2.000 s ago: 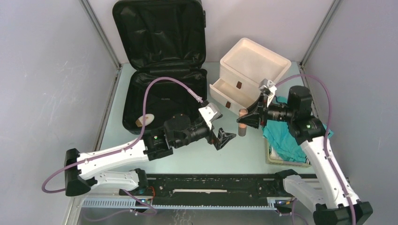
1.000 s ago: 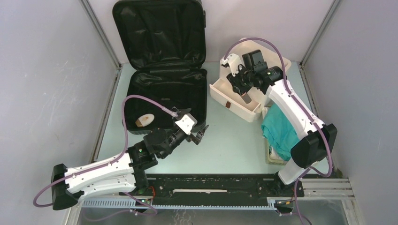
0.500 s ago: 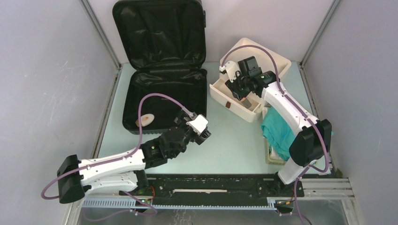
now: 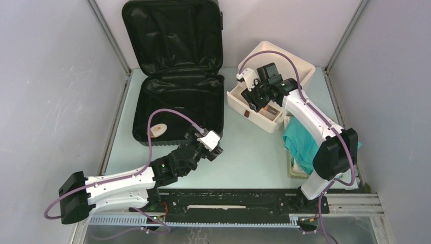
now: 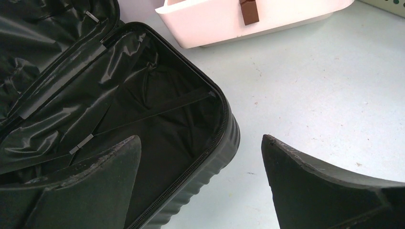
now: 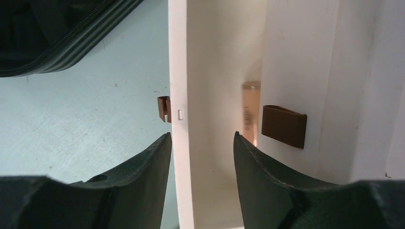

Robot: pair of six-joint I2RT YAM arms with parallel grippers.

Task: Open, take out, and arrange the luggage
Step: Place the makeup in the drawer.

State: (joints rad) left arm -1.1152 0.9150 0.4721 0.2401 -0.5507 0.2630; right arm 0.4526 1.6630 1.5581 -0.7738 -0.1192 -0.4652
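One luggage (image 4: 178, 99), black hard shell, at the far left of the table (image 4: 254, 157). It is open: base flat, lid upright against the back wall, black lining showing.

Two arms. Left gripper (image 4: 216, 151) hangs just off the near right corner of the luggage base, jaws spread wide, nothing between them; the wrist view shows that corner under the left finger (image 5: 95, 186).

Right gripper (image 4: 252, 100) is well to the right of the luggage, over the pulled-out drawer of one white drawer box (image 4: 284, 63). Jaws parted, straddling the drawer's front wall, gripping nothing.

One teal cloth (image 4: 302, 145) in one pale basket (image 4: 292, 170).

One small bottle (image 6: 250, 112) inside the drawer.

One pale rounded item (image 4: 159, 129) in the luggage base.

Two brown pull tabs (image 6: 283, 125).
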